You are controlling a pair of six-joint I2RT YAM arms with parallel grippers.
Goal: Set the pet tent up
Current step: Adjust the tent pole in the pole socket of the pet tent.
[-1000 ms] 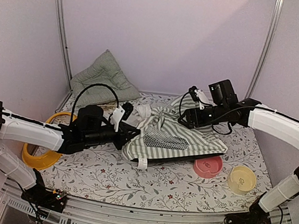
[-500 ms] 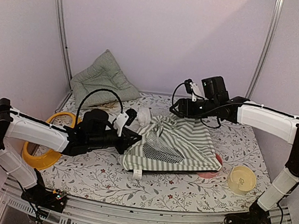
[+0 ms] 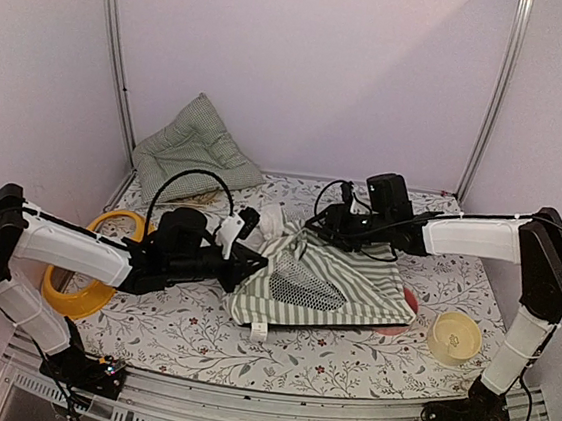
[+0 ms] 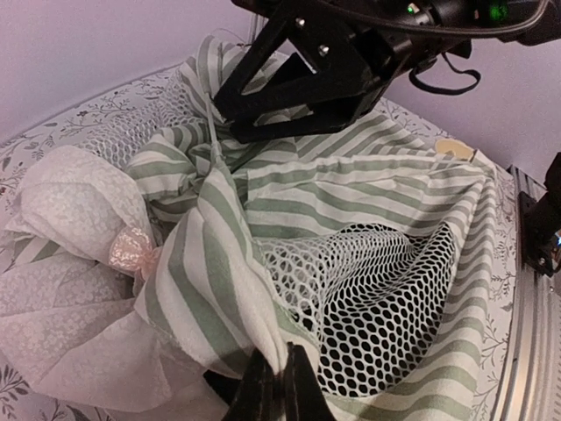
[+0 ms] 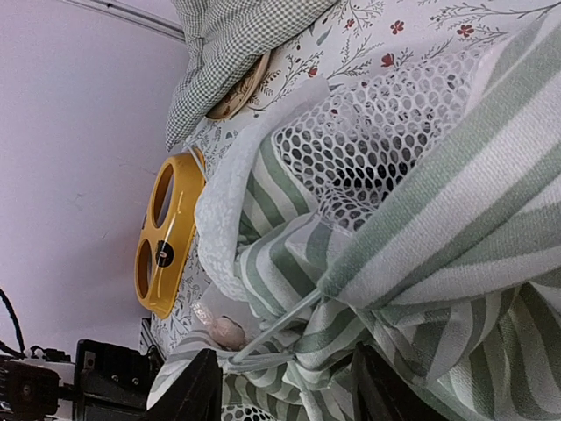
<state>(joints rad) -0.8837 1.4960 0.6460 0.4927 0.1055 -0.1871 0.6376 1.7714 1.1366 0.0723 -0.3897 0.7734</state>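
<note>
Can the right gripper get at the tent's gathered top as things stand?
Likely yes: the right gripper is open at the pet tent's gathered top, fingers either side of the striped fabric; the left gripper pinches a lower fold, clear of it.

Of the pink bowl (image 3: 411,305) I can see only a thin rim; the rest lies under the pet tent (image 3: 344,278). The checked cushion (image 5: 237,35) covers most of a tan dish (image 5: 244,83). The left arm (image 3: 66,248) hides part of the yellow feeder (image 3: 71,299). The left gripper (image 4: 279,364), pinching the cloth, is cut off by the bottom edge of the left wrist view.
</note>
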